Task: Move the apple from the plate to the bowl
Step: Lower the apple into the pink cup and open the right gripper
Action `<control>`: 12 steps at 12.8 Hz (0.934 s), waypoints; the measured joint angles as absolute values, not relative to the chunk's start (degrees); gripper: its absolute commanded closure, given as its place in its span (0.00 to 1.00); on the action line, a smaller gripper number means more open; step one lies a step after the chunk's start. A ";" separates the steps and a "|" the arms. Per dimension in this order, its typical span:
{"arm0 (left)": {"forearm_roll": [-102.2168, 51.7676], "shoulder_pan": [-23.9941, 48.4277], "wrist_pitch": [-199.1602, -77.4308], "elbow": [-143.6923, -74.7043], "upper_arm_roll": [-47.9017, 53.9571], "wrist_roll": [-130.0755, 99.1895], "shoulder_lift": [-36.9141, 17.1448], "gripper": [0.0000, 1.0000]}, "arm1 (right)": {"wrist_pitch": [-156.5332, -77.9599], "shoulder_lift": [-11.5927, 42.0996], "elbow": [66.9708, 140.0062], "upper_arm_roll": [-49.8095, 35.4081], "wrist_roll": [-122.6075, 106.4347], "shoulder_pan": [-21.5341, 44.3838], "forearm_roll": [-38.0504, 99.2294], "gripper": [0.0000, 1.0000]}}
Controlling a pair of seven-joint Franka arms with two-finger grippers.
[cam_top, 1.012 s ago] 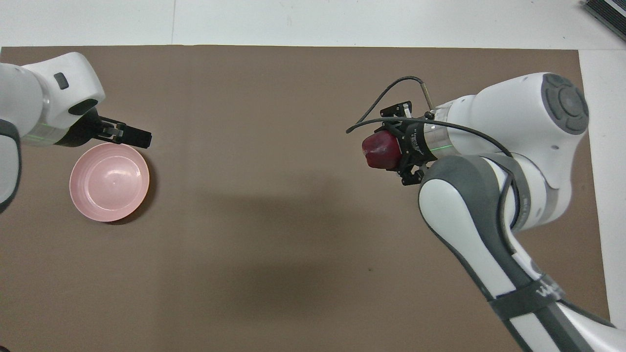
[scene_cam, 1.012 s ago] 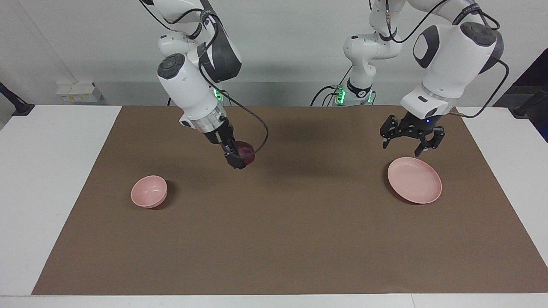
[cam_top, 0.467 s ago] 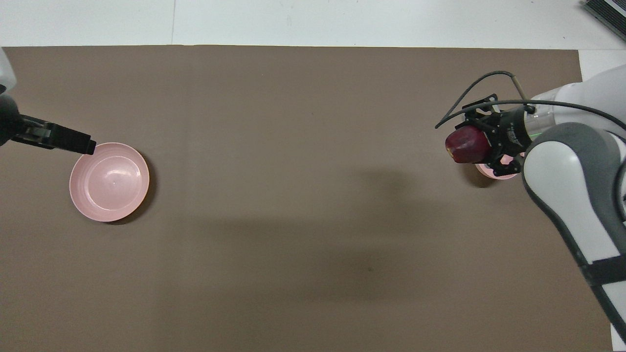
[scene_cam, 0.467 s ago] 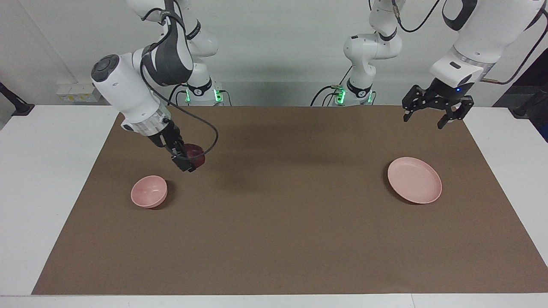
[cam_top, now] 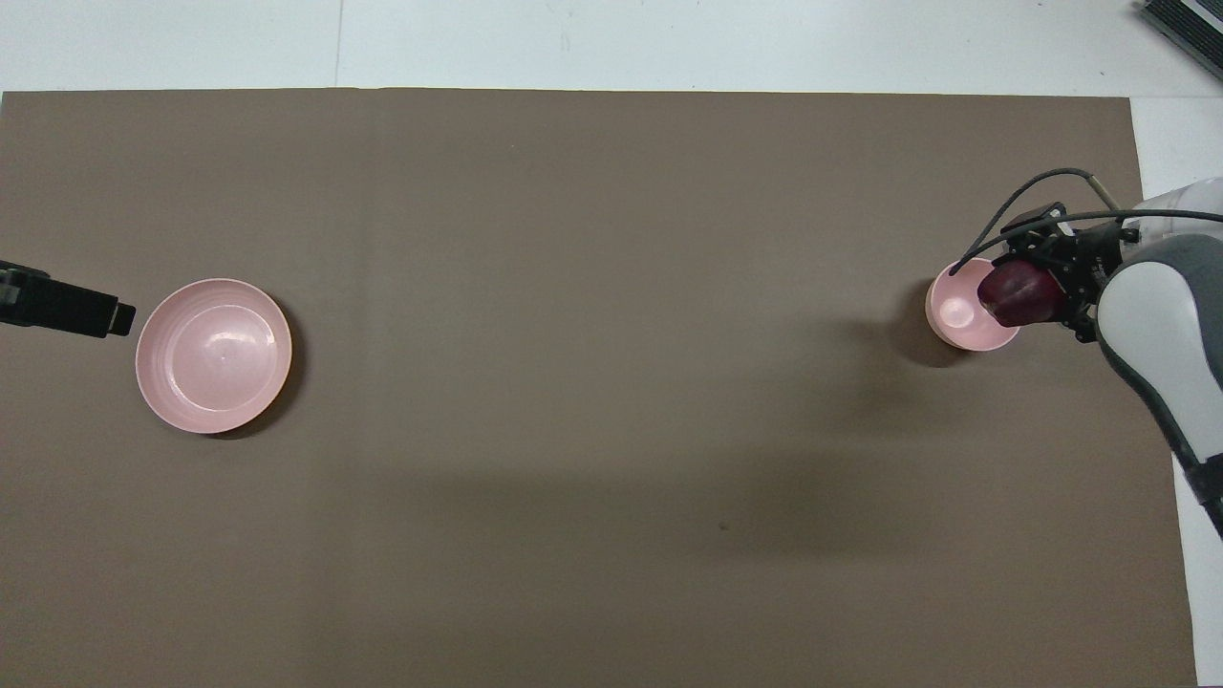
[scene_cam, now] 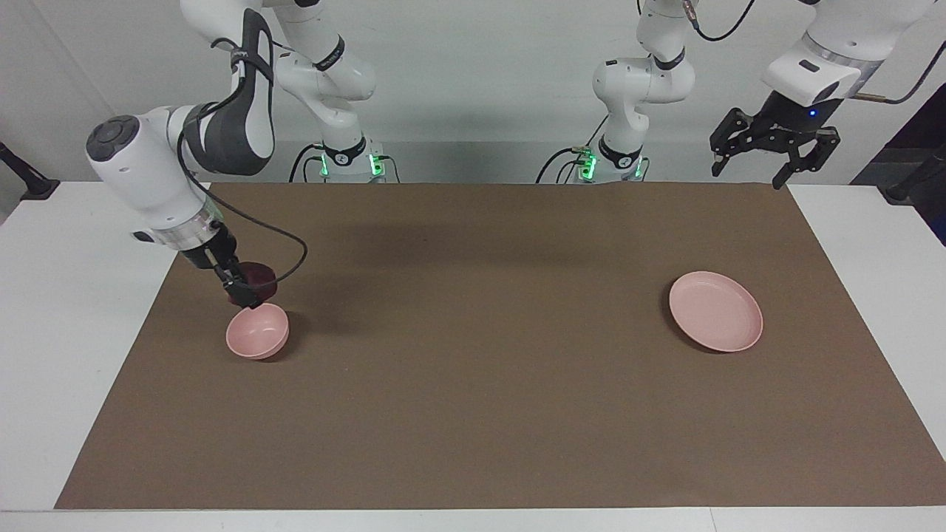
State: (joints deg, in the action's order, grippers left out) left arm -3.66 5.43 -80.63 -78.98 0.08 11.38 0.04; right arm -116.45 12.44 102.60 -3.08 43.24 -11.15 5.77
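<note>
My right gripper (scene_cam: 246, 290) is shut on the dark red apple (scene_cam: 259, 276) and holds it well above the rim of the small deep pink bowl (scene_cam: 257, 332). In the overhead view the apple (cam_top: 1017, 293) overlaps the bowl's (cam_top: 955, 312) edge, with the right gripper (cam_top: 1040, 287) around it. The flat pink plate (scene_cam: 715, 311) lies bare toward the left arm's end and also shows in the overhead view (cam_top: 213, 355). My left gripper (scene_cam: 773, 158) is open and empty, raised high over the left arm's end of the mat; it is still moving away.
A brown mat (scene_cam: 480, 384) covers most of the white table (scene_cam: 66, 310). Bowl and plate lie far apart at either end of the mat. The left gripper's dark fingertip (cam_top: 72, 308) shows beside the plate in the overhead view.
My right arm has carried the apple toward its own end of the table and lowered it slightly, still well above the bowl's rim. My left gripper has risen and drawn back from the plate.
</note>
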 measured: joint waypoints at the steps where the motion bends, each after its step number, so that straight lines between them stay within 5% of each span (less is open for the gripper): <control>1: -3.66 5.62 -79.97 -79.25 -0.26 11.38 0.70 0.00 | -118.31 14.06 102.98 -3.08 41.86 -11.87 5.45 1.00; 6: -1.36 5.61 -79.70 -80.75 -1.11 11.36 1.11 0.00 | -126.25 18.94 106.46 -3.15 40.20 -12.81 5.36 1.00; 7: -1.35 5.56 -79.71 -80.75 -1.24 11.36 1.11 0.00 | -127.66 19.91 106.80 -3.18 40.20 -12.81 5.36 0.75; 9: -1.35 5.51 -79.72 -80.75 -1.46 11.36 1.10 0.00 | -129.09 21.21 106.84 -3.21 40.20 -12.71 5.34 0.00; 12: -1.35 5.47 -79.74 -80.75 -1.57 11.36 1.09 0.00 | -128.73 21.17 105.66 -3.24 40.01 -12.35 4.77 0.00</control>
State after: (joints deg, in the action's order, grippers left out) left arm -1.35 5.47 -79.74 -80.75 -1.57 11.36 1.09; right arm -128.73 21.17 105.66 -3.24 40.01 -12.35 4.77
